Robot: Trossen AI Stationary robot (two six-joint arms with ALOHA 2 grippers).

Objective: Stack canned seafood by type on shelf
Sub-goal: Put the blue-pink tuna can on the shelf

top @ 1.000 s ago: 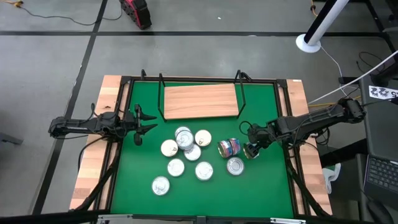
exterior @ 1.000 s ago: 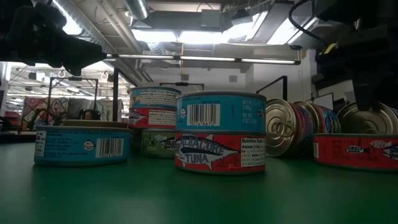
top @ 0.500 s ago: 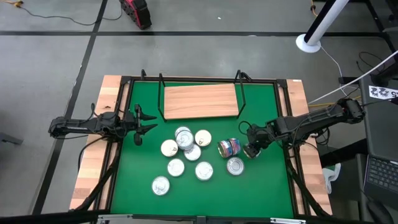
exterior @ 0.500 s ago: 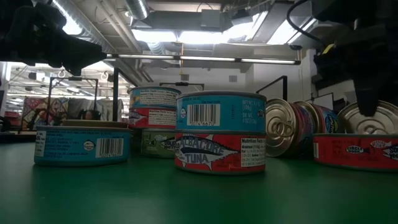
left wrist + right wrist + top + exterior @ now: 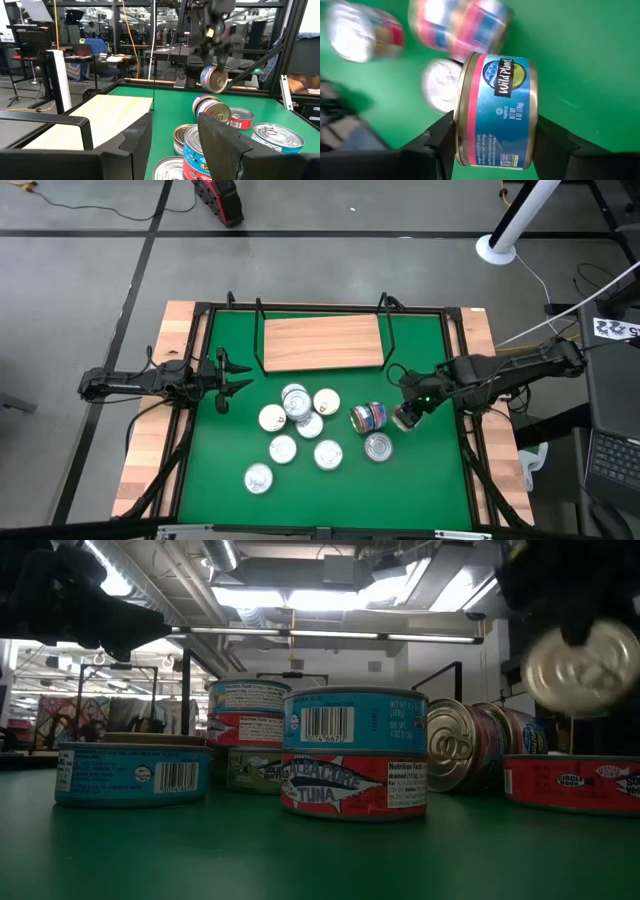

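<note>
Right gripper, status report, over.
Right gripper shut on blue-and-pink labelled round tin, lifted off green mat. Left gripper open, waiting at mat's left edge. Light-brown wooden shelf bare.

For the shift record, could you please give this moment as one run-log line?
right gripper: shut on blue-and-pink can, lifted off the mat | left gripper: open, waiting at left | shelf: no cans | other cans: on mat

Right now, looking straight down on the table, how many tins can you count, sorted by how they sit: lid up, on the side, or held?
Lid-up tins on the green mat: 9
Tins on their side: 2
Held tin, in the right gripper: 1
Total: 12 seen from above; some are stacked, so others lie hidden underneath.
</note>
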